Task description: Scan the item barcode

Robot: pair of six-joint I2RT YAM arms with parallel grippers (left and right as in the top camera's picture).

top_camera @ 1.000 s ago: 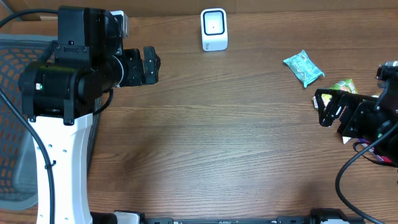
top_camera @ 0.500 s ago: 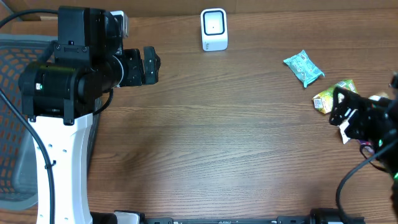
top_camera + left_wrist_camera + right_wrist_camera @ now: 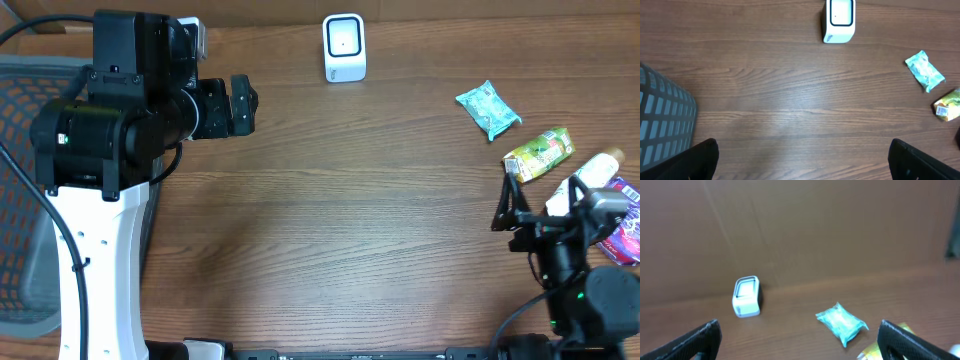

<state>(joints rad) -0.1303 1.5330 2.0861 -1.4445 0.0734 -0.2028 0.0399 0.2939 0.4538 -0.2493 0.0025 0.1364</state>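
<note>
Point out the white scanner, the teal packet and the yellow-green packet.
white scanner [image 3: 344, 45], overhead view, middle of its face
teal packet [image 3: 489, 109], overhead view, centre of wrapper
yellow-green packet [image 3: 540, 155], overhead view, centre of wrapper

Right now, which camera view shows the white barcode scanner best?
The left wrist view: the white barcode scanner is largest and sharp there, though it reaches the top edge. The overhead view shows the white barcode scanner whole but smaller. The right wrist view shows the white barcode scanner from the side, blurred.
</note>
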